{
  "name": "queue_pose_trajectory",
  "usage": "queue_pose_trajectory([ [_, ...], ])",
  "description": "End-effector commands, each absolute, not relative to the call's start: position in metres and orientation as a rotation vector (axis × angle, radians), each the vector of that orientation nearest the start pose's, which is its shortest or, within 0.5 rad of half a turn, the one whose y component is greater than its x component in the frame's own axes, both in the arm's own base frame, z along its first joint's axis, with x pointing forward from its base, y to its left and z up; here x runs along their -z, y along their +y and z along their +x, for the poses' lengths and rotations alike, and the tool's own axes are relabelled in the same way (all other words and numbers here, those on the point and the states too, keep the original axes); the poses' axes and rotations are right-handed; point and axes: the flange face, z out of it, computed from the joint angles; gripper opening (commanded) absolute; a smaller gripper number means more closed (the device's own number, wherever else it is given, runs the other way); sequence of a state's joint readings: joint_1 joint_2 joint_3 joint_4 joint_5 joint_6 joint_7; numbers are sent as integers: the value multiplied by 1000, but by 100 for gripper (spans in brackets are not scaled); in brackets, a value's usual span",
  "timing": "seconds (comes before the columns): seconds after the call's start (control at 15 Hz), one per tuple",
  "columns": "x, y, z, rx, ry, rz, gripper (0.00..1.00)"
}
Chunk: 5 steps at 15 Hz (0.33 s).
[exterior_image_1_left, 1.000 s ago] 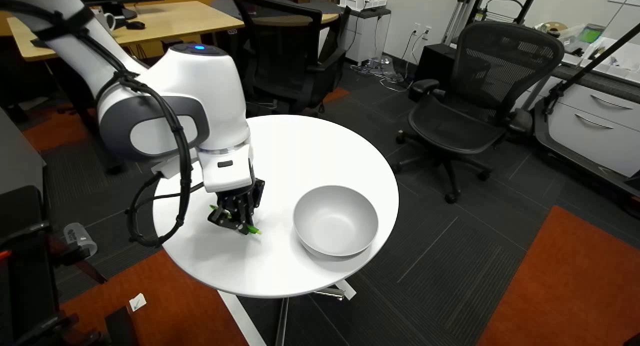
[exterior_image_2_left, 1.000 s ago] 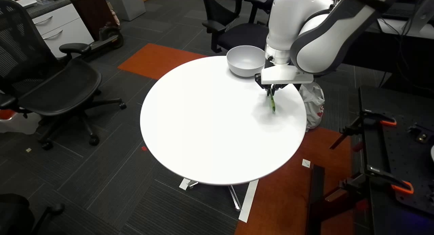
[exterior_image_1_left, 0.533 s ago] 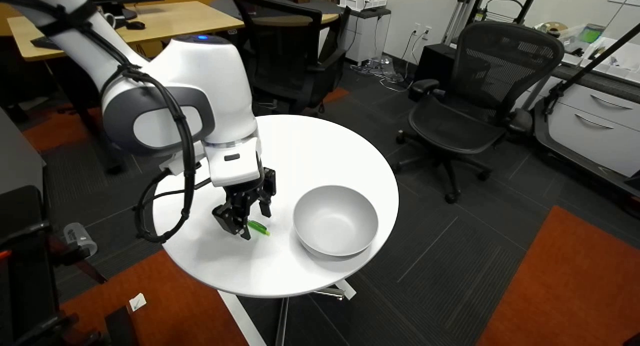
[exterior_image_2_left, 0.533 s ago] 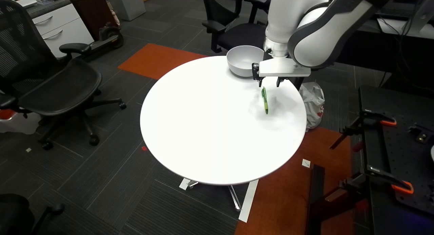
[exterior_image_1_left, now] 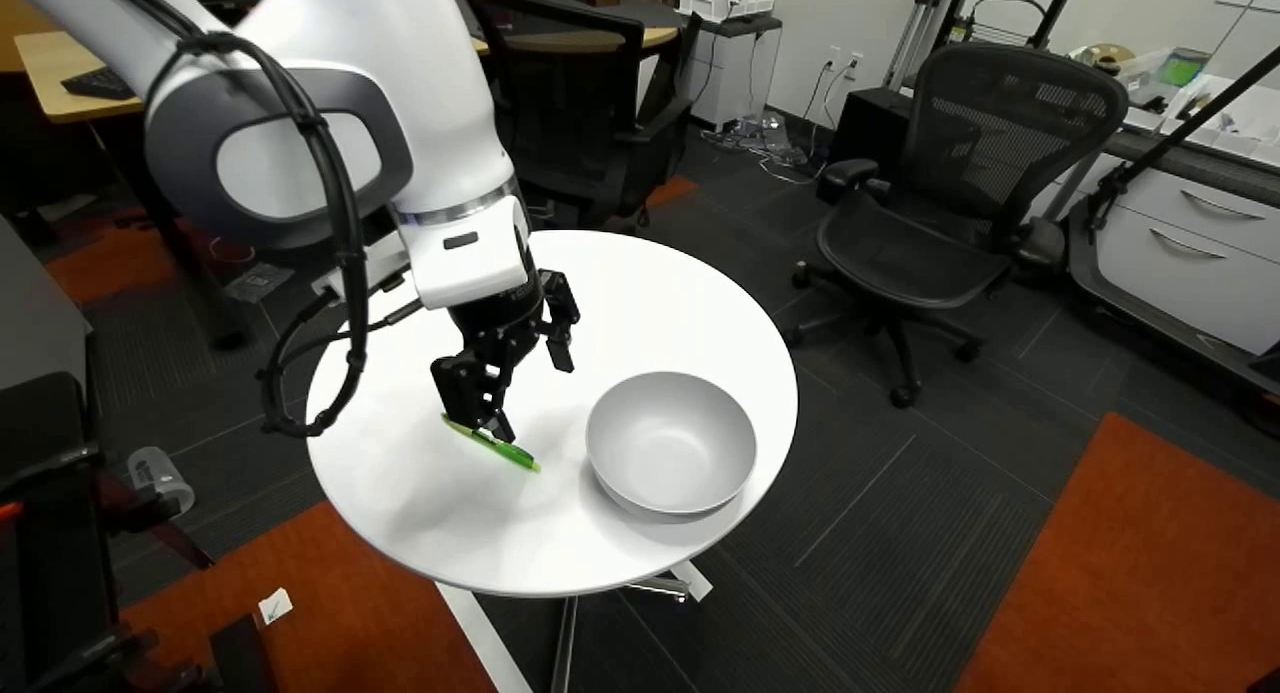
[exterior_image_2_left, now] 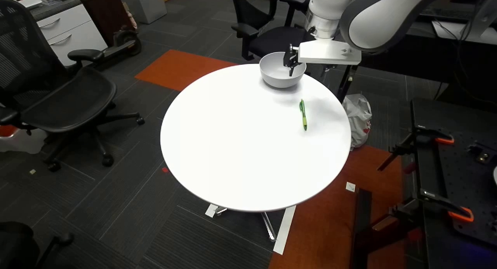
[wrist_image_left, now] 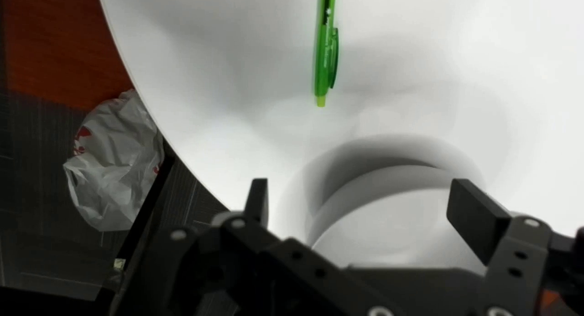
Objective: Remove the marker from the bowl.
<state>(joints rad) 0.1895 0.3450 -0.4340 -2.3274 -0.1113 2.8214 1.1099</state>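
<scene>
The green marker lies flat on the white round table, beside the bowl and apart from it. In an exterior view the full length of the marker shows; in the wrist view the marker runs off the top edge. The grey-white bowl stands upright near the table's edge, and its inside looks bare. My gripper is wide open, nothing between its fingers. It hangs above the table, raised over the marker, with the bowl seen beyond the jaws in the wrist view.
The white round table carries the marker and bowl. A black office chair stands on the floor near it. Past the table's edge a white plastic bag sits below. A dark bench with orange clamps is close by.
The gripper has opened and let go of the marker, which now rests on the table. Since then the arm has lifted up and away from it. The bowl has not moved.
</scene>
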Motion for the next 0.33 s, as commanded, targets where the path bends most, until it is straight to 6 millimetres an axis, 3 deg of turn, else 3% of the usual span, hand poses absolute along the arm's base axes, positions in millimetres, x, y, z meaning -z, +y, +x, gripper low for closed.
queue_pose_trajectory([
  [0.0, -239, -122, 513, 404, 1823, -2613, 100],
  [0.07, -229, -128, 522, 394, 1821, -2633, 100],
  [0.27, -232, -127, 521, 396, 1811, -2635, 100],
])
